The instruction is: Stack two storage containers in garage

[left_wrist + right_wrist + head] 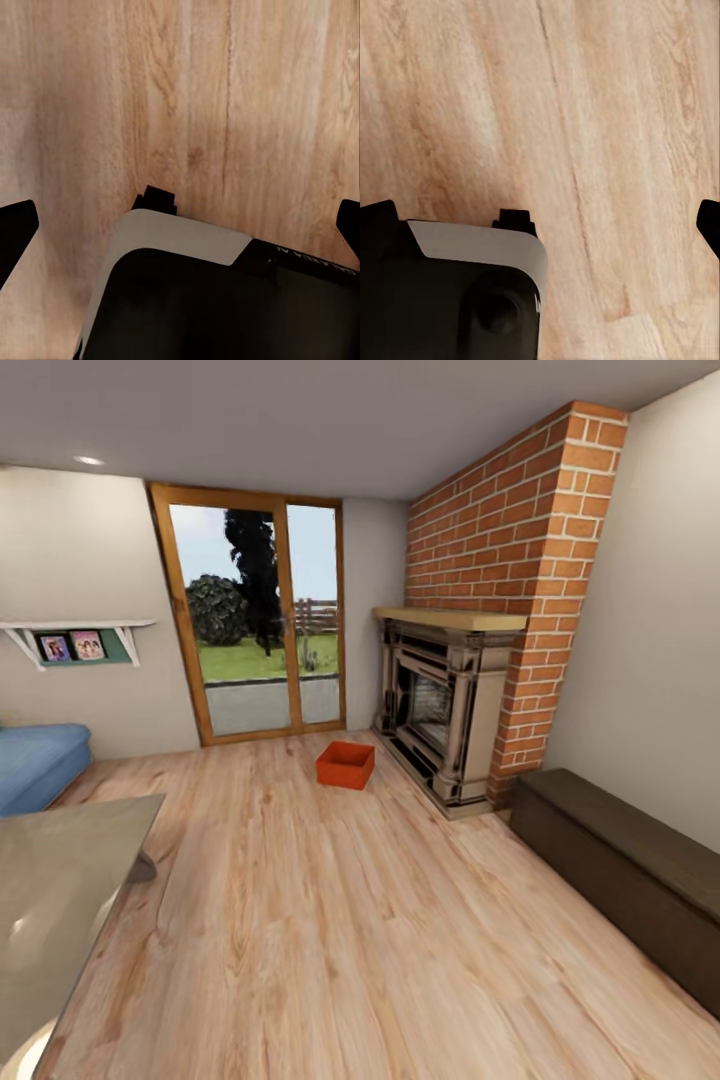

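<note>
One orange-red open-top storage container (346, 764) sits on the light wood plank floor of the living room, far ahead, just left of the fireplace. It stands upright with nothing in it. In the left wrist view my left gripper (180, 225) is open, its dark fingertips (15, 229) spread wide over bare planks. My right gripper (544, 221) is likewise open above the planks, holding nothing. A grey and black part of my own body (187, 300) lies under both wrist views. The garage is out of view.
A dark ornate fireplace (440, 705) and red brick chimney (520, 560) stand at the right. A long low dark-brown bench (620, 870) runs along the right wall. A glass-topped table (60, 900) and blue sofa (35, 760) are at the left. Sliding glass doors (255, 620) are ahead.
</note>
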You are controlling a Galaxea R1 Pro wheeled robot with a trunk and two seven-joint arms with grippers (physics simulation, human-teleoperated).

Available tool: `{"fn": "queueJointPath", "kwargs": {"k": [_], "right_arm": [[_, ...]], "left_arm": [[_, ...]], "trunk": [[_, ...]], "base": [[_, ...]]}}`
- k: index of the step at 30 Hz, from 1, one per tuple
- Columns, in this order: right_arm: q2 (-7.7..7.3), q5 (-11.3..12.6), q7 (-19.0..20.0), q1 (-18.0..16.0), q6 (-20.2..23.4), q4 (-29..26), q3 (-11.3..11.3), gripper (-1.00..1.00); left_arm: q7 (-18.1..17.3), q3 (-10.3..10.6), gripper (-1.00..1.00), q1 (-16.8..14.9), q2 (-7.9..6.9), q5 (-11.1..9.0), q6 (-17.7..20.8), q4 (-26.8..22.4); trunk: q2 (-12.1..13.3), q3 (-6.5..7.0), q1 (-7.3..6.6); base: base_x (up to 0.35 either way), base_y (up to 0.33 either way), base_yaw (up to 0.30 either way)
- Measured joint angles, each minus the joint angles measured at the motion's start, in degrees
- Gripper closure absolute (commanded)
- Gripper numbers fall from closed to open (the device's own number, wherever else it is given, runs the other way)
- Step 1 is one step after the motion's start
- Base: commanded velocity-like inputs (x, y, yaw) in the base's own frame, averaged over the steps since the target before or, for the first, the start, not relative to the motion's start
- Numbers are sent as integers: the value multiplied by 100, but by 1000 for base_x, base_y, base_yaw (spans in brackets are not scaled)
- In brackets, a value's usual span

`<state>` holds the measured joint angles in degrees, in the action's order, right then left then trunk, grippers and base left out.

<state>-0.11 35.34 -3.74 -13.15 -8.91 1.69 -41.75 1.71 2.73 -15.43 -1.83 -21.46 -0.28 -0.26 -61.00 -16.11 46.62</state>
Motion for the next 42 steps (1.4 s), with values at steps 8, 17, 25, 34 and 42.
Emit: {"fn": "queueJointPath", "kwargs": {"k": [8, 17, 25, 34, 42], "right_arm": [[0, 8, 0, 0, -7, 0, 12, -100], [0, 41, 18, 0, -7, -4, 35, -100], [8, 37, 11, 1, -17, -6, 39, -100], [8, -15, 59, 1, -9, -6, 1, -100], [8, 14, 37, 1, -18, -6, 14, -100]], "left_arm": [[0, -4, -100, 0, 3, 0, 33, 1], [-1, -4, -100, -1, 6, 2, 51, 2], [0, -4, -100, -1, 7, 2, 52, 2], [0, -4, -100, -1, 7, 2, 52, 2], [0, -4, -100, -1, 9, 1, 46, 2]], "trunk": [[0, 0, 0], [0, 0, 0], [0, 0, 0], [0, 0, 0], [0, 0, 0]], "base": [[322, 0, 300], [322, 0, 261], [322, 0, 32], [322, 0, 1], [322, 0, 0]]}}
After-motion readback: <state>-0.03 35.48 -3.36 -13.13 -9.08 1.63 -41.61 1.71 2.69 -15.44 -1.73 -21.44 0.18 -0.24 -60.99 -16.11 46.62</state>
